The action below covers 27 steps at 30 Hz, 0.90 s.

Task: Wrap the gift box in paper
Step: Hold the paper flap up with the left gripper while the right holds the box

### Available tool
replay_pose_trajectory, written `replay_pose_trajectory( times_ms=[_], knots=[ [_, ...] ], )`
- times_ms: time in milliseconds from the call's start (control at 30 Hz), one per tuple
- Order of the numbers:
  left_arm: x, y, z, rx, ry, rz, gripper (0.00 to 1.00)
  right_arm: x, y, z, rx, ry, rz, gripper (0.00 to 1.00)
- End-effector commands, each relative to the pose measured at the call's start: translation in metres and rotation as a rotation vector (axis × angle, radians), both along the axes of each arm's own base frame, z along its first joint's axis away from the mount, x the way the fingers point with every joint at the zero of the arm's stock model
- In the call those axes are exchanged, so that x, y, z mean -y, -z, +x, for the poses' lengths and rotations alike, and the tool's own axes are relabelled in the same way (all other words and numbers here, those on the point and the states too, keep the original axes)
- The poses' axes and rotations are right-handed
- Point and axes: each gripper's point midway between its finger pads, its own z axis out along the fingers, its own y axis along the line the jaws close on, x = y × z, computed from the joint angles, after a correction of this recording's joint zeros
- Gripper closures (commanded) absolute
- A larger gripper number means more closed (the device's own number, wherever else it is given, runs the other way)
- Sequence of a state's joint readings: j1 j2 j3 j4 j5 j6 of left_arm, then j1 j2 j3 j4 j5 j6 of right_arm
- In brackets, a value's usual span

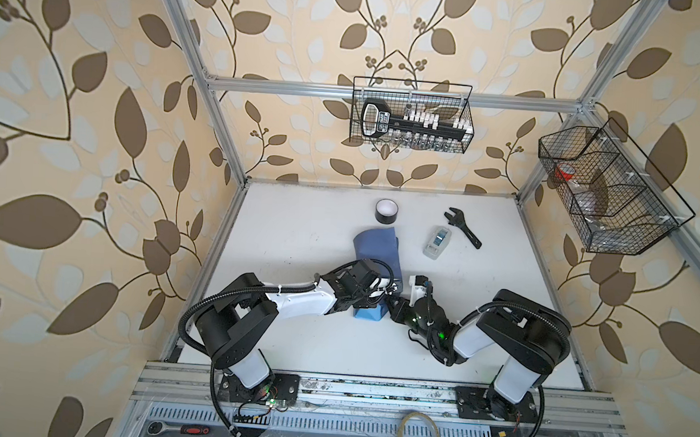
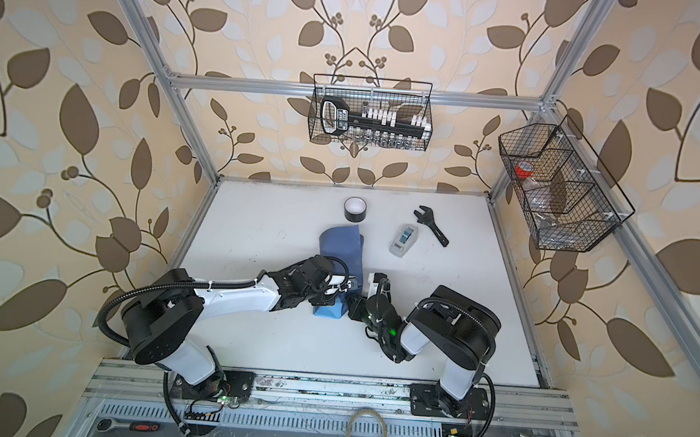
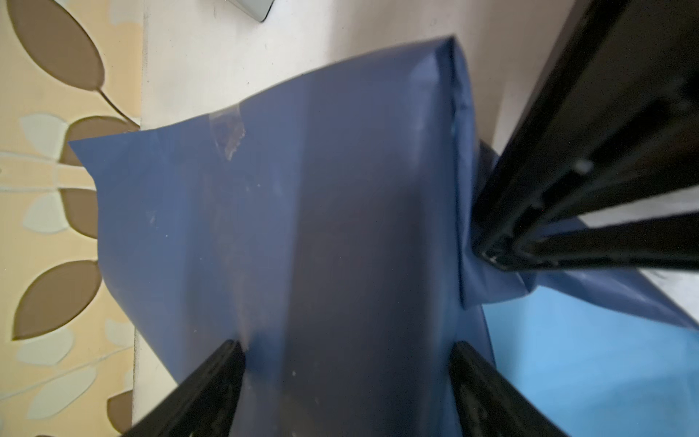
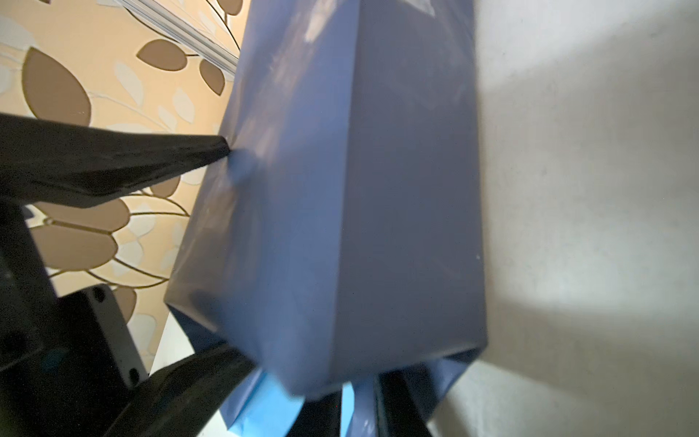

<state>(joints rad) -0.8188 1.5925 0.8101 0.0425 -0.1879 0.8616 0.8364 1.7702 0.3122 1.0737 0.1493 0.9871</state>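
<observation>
Pinching a bunched flap of the paper point(image 1: 375, 250) at its near end, the right gripper point(image 3: 491, 255) stands almost closed. The left gripper point(image 3: 346, 355) is spread wide, its black fingers point(image 3: 212, 386) set against opposite sides of the wrapped block. The thin, smooth sheet turns its slate-blue face outward and is folded into a long, box-like form with straight creases. Its sky-blue face shows at the near end, and a crumpled scrap of clear tape point(image 3: 227, 132) sticks near one edge. The gift box cannot be seen under the paper. The bundle lies mid-table on the matte white tabletop point(image 1: 297, 233). Beyond it are a black tape roll point(image 1: 385, 211), a clear plastic case point(image 1: 437, 241) and a black adjustable wrench point(image 1: 462, 227). Aluminium framing point(image 1: 389, 92), two black wire baskets point(image 1: 413, 115) and leaf-patterned wallpaper point(image 1: 75, 128) enclose the table.
</observation>
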Motion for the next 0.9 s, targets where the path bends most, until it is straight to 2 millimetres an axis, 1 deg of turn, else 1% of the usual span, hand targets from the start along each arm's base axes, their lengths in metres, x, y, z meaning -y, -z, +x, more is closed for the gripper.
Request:
replay_pose_trajectory(
  times_ms=[0, 233, 300, 433, 600, 667, 767, 867],
  knots=[
    [0.0, 0.019, -0.014, -0.068, 0.067, 0.065, 0.14, -0.008, -0.003, 0.007, 0.02, 0.01, 0.023, 0.82],
    [0.0, 0.019, -0.014, -0.07, 0.067, 0.064, 0.14, -0.006, 0.007, 0.007, 0.001, 0.023, 0.015, 0.82],
    [0.0, 0.019, -0.014, -0.069, 0.067, 0.064, 0.14, -0.005, 0.007, 0.006, 0.0, 0.024, 0.017, 0.82],
    [0.0, 0.019, -0.014, -0.07, 0.065, 0.065, 0.14, -0.007, -0.003, 0.005, 0.016, 0.014, 0.039, 0.81],
    [0.0, 0.02, -0.014, -0.072, 0.065, 0.069, 0.14, -0.01, -0.022, 0.002, 0.061, 0.009, 0.104, 0.79],
    [0.0, 0.021, -0.014, -0.074, 0.065, 0.068, 0.14, -0.012, -0.024, 0.003, 0.06, 0.014, 0.127, 0.79],
    [0.0, 0.02, -0.014, -0.072, 0.064, 0.069, 0.14, -0.014, -0.021, 0.005, 0.049, 0.024, 0.132, 0.8],
    [0.0, 0.02, -0.014, -0.072, 0.063, 0.069, 0.14, -0.012, -0.009, 0.006, 0.014, 0.046, 0.116, 0.8]
  ],
)
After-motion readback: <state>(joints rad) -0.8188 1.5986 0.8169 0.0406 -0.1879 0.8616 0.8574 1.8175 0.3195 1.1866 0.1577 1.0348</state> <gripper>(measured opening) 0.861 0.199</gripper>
